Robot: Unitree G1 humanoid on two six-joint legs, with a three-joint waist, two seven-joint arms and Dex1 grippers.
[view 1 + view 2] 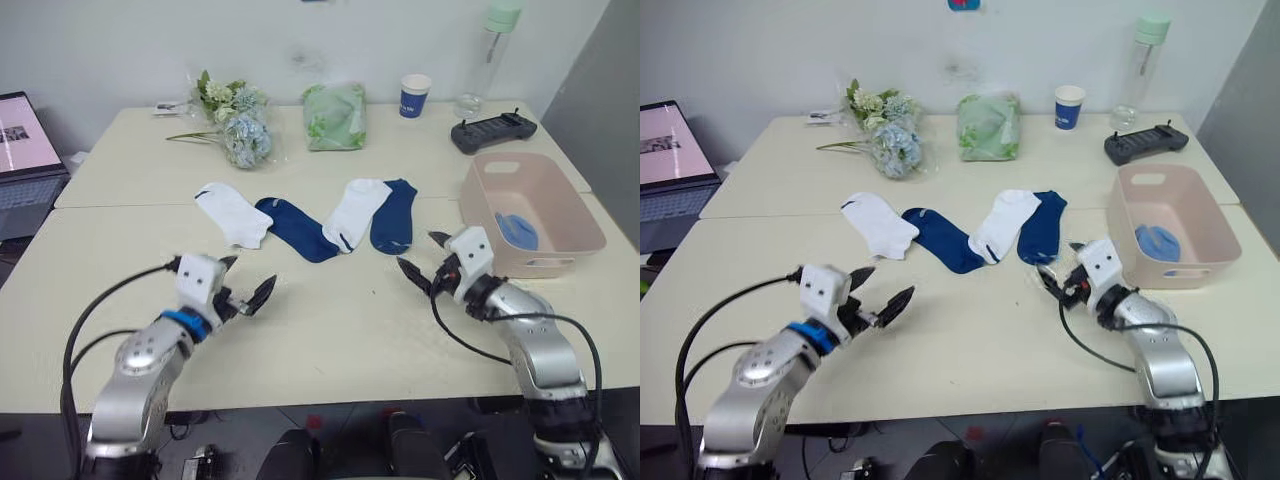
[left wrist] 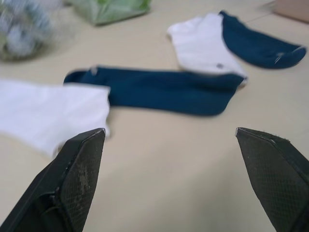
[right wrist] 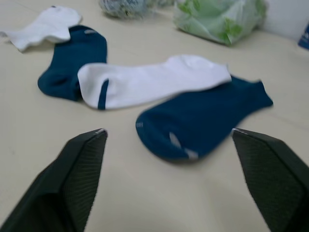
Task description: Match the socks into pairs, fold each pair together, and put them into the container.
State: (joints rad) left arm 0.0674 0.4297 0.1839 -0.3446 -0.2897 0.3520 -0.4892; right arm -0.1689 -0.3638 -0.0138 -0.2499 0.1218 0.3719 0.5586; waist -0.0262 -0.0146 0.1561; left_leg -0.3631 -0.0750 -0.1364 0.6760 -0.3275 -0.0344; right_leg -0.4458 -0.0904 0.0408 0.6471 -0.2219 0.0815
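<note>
On the table (image 1: 330,330): light-blue pair (image 1: 516,230) already in container (image 1: 575,215); left gripper (image 1: 247,290) and right gripper (image 1: 420,260), fingers apart, must next match navy socks (image 1: 296,228) or white socks (image 1: 232,212)

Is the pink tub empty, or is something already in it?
Not empty: the pink tub holds a light blue bundle, apparently folded socks, lying on its floor.

laptop (image 1: 25,165) | flowers (image 1: 238,125) | green bundle (image 1: 335,115) | cup (image 1: 414,96) | bottle (image 1: 488,55) | controller (image 1: 492,132)
</note>
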